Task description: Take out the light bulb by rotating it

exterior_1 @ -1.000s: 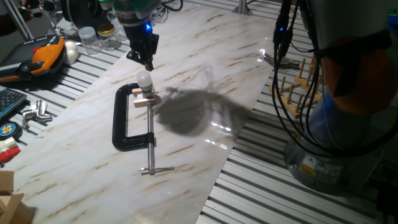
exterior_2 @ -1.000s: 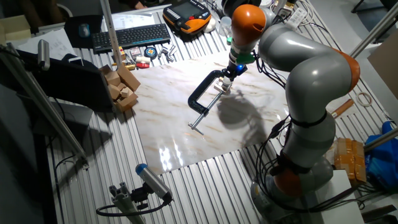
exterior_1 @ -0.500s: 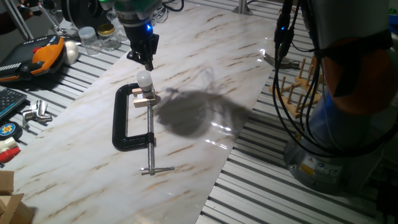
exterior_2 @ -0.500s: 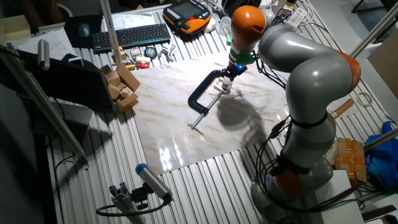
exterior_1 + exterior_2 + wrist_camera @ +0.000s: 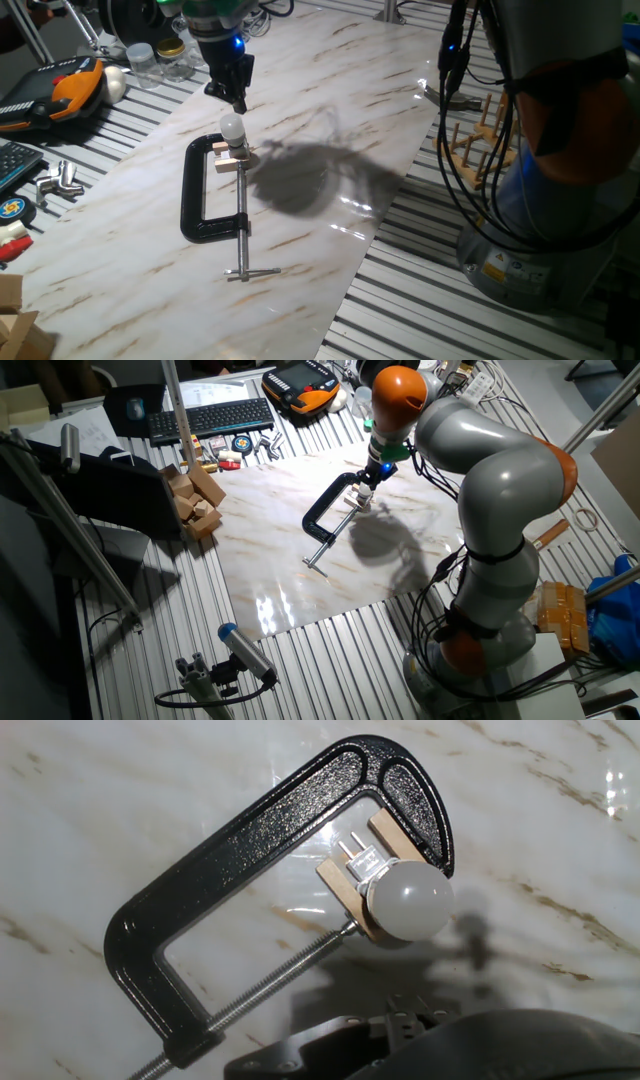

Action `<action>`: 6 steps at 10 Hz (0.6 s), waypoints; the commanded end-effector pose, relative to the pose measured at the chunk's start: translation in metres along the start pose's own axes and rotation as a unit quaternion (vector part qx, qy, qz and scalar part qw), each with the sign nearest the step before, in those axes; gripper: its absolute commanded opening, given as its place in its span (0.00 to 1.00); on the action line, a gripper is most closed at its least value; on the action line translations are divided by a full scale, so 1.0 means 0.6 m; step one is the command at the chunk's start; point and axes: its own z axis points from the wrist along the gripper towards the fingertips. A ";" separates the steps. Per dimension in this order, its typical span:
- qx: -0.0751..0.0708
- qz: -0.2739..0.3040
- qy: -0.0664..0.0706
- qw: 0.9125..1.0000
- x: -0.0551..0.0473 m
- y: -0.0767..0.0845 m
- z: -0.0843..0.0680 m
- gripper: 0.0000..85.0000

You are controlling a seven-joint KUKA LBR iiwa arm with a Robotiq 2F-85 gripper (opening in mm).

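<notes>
The light bulb is small, frosted and white. It stands upright on a small wooden block held in the jaws of a black C-clamp lying on the marble board. My gripper hangs just above and slightly behind the bulb, apart from it, with its fingers together and nothing in them. In the hand view the bulb sits right of centre on the block inside the clamp. The other fixed view shows the bulb just below the gripper.
Clear glass jars, an orange-and-black tool and a white ball lie at the back left. A wooden peg rack and cables are on the right. A keyboard and wooden blocks lie beyond the board.
</notes>
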 end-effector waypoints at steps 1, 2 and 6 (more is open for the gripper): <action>0.004 0.000 0.006 1.000 0.000 0.000 0.000 0.00; 0.002 -0.006 0.011 1.000 0.000 0.000 0.000 0.00; 0.000 -0.006 -0.018 1.000 -0.002 0.000 0.000 0.00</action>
